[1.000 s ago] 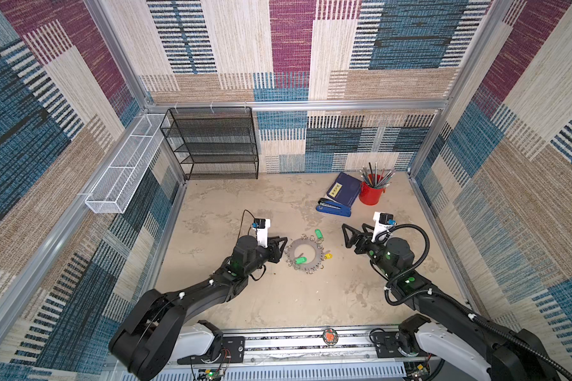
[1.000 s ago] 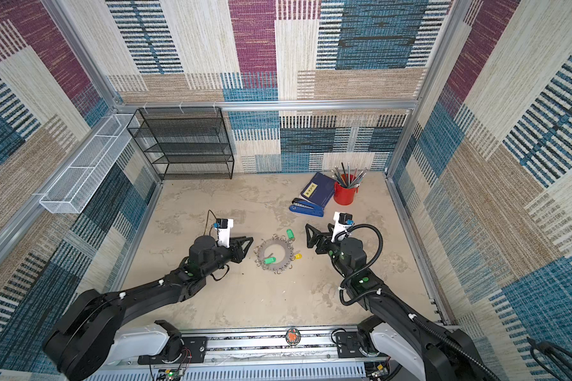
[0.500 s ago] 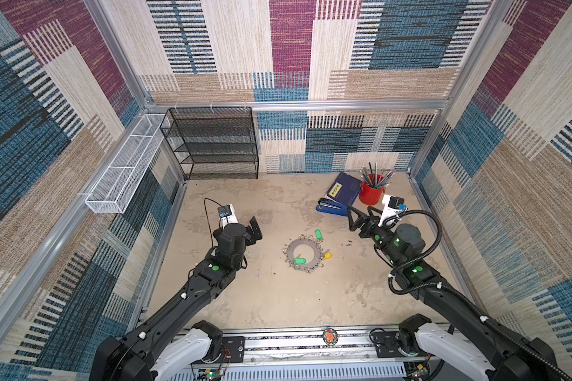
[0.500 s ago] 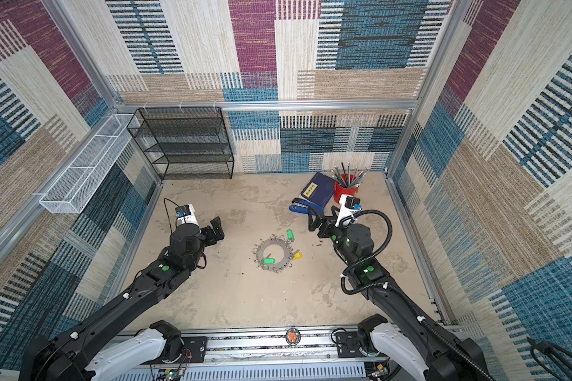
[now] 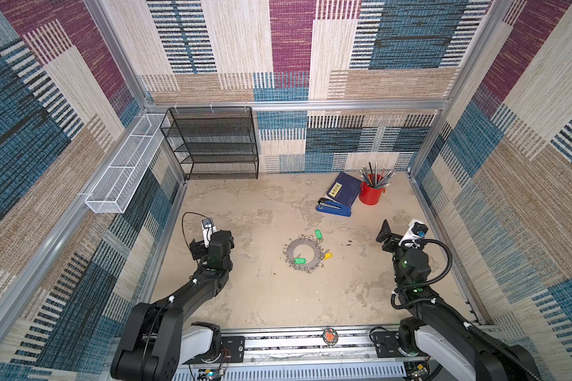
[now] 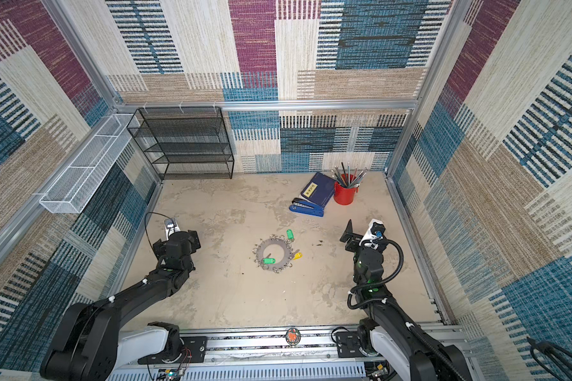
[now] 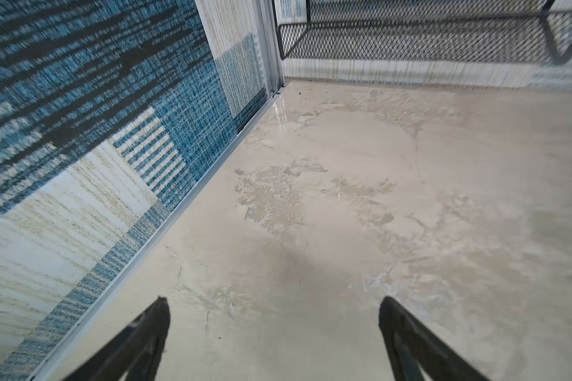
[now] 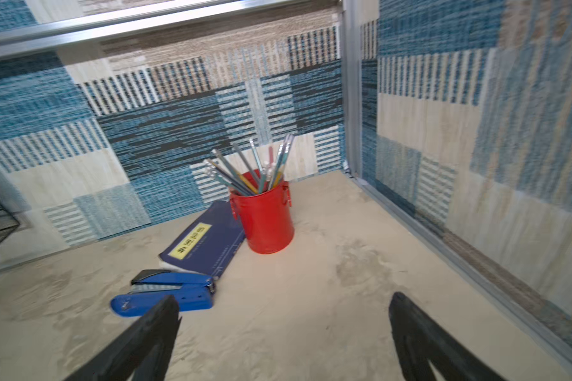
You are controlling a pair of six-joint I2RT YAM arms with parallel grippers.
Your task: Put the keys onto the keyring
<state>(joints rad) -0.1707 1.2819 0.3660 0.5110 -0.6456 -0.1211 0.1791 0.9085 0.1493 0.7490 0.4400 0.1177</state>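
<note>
**Left gripper** (image 7: 271, 301): the jaws stand spread wide with nothing between them. The wrist view cuts both black fingers off at the frame edge, so only the tips show, over bare tabletop (image 7: 344, 198). Ahead of the gripper stands a black mesh shelf (image 7: 410, 36), with only its lowest tier in frame. The wall beside it is blurred. In both top views the wrist and its camera cover most of this gripper.

**Keyring** (image 5: 290, 252): it shows only in the top views. It lies flat on the tabletop between the two grippers, well apart from each. It is a flat grey disc with a large central hole and small silver split rings round its outer edge.
- One green-tagged key (image 5: 300, 261) rests on the disc's band.
- A second green-tagged key (image 5: 317, 234) lies just outside the far edge, among the split rings.
- The yellow-tagged key (image 5: 327, 255) lies at the edge facing the right gripper.

The metal blades are too small to resolve. Whether any key is hooked to a split ring cannot be told.

**Right gripper** (image 8: 283, 297): the jaws are wide apart and empty, with the fingers again cut off by the frame. Ahead of it, toward the left arm's side, lies a blue stapler (image 8: 165, 293), partly covered by one fingertip. Beyond the stapler lies a navy book (image 8: 205, 244) whose yellow label is unreadable. Just beside the book stands a red pencil cup (image 8: 266, 221). In both top views one finger is hidden behind the camera housing.
</note>
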